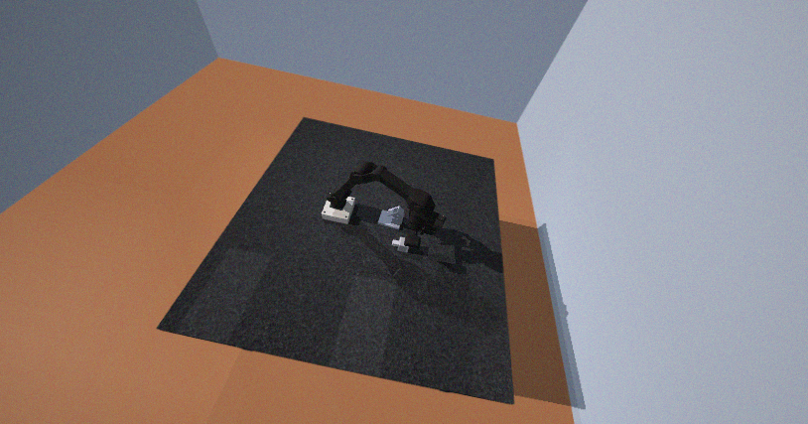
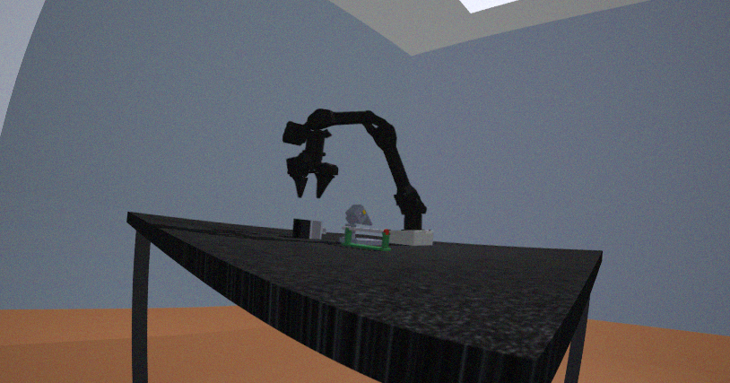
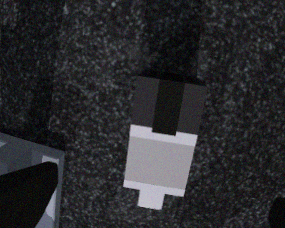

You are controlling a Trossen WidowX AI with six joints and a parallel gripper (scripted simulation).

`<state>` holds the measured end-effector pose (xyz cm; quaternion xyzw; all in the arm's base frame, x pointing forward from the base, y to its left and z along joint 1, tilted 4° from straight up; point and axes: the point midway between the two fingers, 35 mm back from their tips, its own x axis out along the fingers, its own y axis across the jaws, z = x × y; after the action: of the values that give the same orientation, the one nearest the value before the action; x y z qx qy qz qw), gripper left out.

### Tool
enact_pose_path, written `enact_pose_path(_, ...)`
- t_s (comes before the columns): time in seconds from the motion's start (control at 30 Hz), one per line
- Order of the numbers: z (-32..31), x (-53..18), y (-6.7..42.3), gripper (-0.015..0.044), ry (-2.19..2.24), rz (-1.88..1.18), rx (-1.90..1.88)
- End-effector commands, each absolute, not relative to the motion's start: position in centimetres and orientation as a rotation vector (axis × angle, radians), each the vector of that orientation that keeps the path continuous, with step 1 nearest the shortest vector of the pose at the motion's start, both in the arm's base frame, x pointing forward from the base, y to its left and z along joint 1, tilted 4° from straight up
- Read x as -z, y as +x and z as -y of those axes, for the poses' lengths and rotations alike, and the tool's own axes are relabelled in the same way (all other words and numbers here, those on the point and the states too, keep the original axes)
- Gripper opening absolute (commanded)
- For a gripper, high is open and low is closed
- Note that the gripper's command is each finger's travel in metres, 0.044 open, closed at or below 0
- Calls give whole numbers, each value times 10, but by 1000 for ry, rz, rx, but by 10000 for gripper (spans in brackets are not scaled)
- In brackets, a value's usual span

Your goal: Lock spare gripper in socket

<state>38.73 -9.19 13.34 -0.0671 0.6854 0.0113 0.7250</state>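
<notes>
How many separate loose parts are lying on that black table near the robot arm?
3: a two-tone block under the open end effector, a grey mount, and a pin on a green tray.

Matt, grainy, speckled black on the bench (image 2: pixel 459 299). Smooth matt plastic look, pale grey and dark, on the spare gripper (image 3: pixel 160 156). Plain matt black on the end effector (image 2: pixel 311 184).

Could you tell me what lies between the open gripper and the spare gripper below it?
Nothing but open air: in the exterior view the gripper hangs, fingers open and empty, above the spare gripper on the table.
</notes>
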Motion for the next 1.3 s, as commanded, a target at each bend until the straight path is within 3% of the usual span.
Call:
enact_pose_path(0.0, 94, -112, 387, 440, -144, -1521, -19)
enact_pose_path(1.27, 98, -36, 388, 440, -145, -1522, -19)
